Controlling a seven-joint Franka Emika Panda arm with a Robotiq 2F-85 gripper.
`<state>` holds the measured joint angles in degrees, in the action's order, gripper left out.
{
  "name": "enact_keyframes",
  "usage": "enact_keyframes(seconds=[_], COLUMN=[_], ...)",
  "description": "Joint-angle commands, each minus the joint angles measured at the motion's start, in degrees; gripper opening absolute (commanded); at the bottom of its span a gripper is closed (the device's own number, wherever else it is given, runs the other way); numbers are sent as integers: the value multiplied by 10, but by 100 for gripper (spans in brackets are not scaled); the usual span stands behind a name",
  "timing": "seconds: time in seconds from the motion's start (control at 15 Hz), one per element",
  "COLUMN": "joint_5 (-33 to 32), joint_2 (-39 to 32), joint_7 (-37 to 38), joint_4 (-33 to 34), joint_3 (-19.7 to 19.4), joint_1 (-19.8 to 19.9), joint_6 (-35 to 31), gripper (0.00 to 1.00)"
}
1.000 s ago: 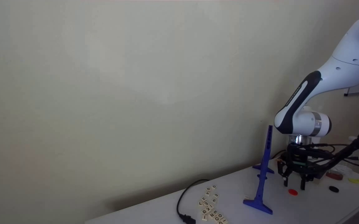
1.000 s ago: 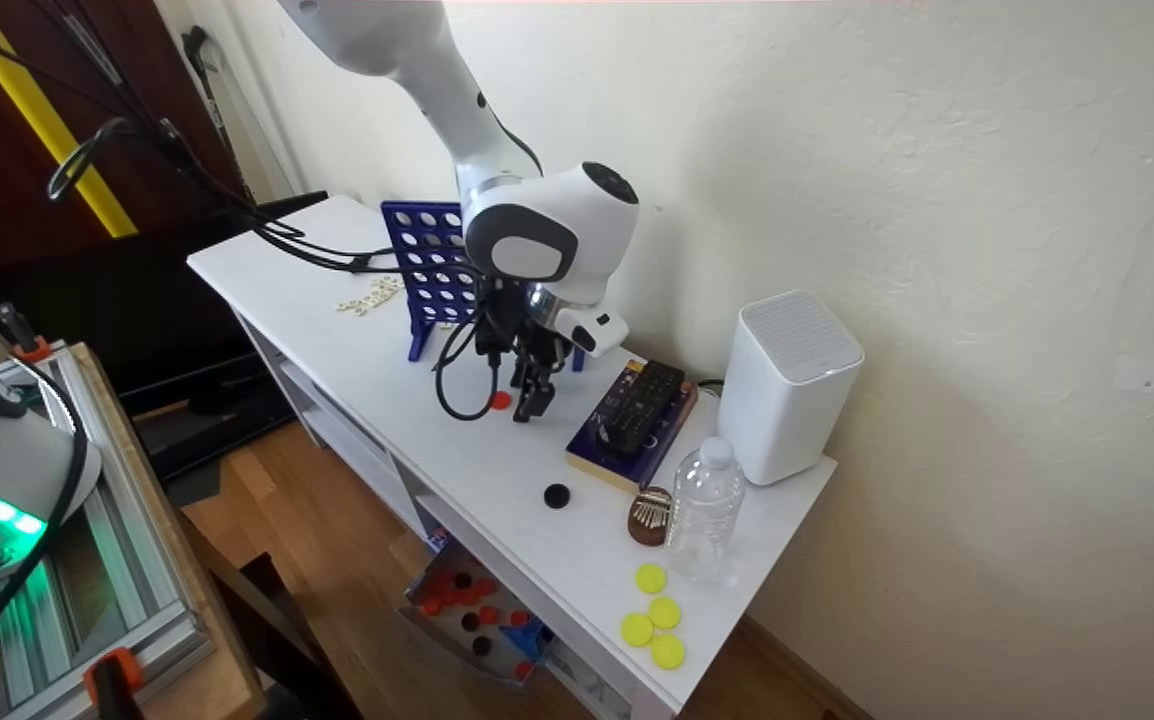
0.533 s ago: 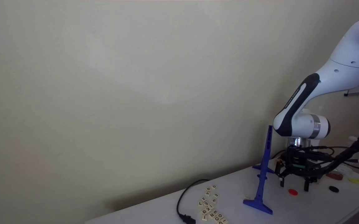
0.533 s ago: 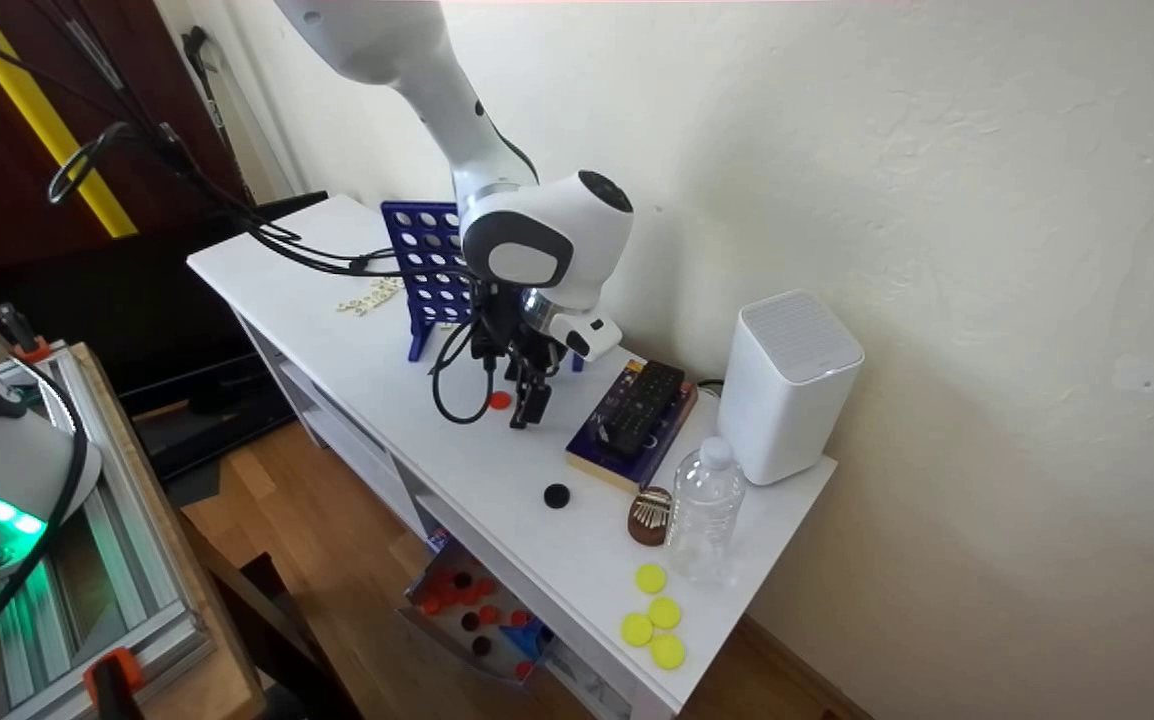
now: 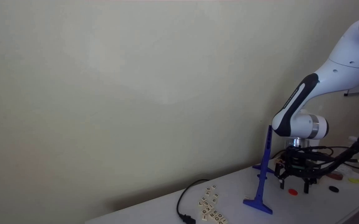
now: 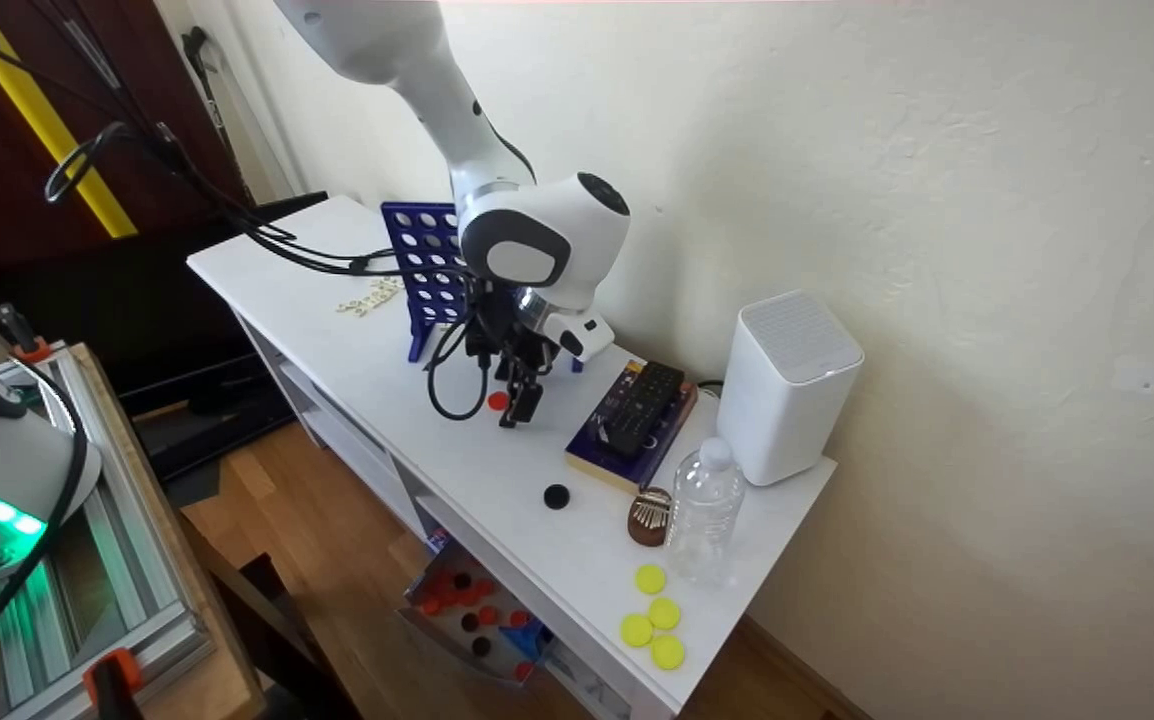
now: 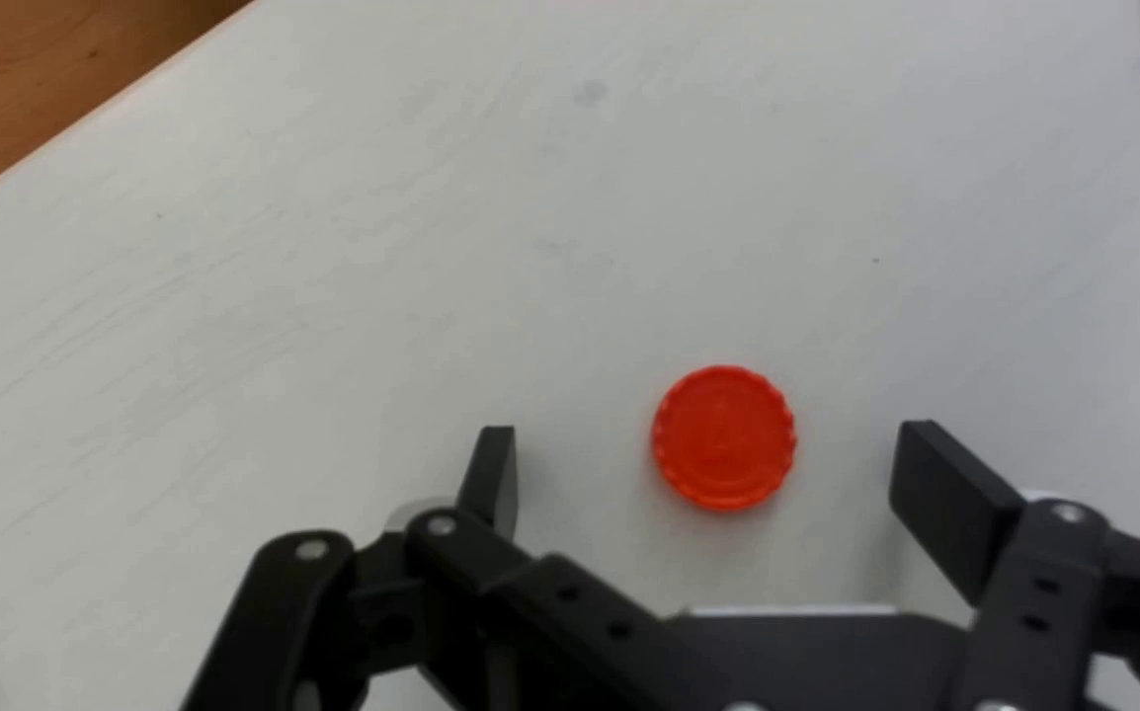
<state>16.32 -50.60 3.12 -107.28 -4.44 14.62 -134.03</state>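
Straddling a red disc [image 7: 723, 437], fingers [image 7: 955, 504] spread wide, nothing gripped; disc lies flat on the counter [image 7: 382, 247], between its wall-side and floor-side long edges. Judgement: a good pinch likely wants the gap centred, tips level and low, then a slow squeeze on the rim

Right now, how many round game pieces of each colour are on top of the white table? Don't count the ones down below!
Red disc: 1
Black disc: 1
Yellow discs: 4
Total on the white table: 6
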Motion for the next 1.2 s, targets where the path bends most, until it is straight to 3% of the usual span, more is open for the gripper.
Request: enact_keyframes(seconds=[0.0, 0.27, 0.6, 0.67, 0.73, 0.8, 1.13], joint_5=[-2, -2, -2, -2, -2, -2, -2], joint_2=[-8, -7, -6, -6, -6, -6, -1], joint_7=[2, 4, 5, 4, 4, 4, 4], joint_4=[8, 9, 10, 10, 11, 11, 13], joint_3=[2, 1, 0, 0, 0, 0, -1], joint_1=[-1, -2, -2, -2, -2, -2, -3], joint_6=[15, 18, 19, 18, 19, 19, 25], gripper=[72, 64, 68, 63, 47, 39, 31])
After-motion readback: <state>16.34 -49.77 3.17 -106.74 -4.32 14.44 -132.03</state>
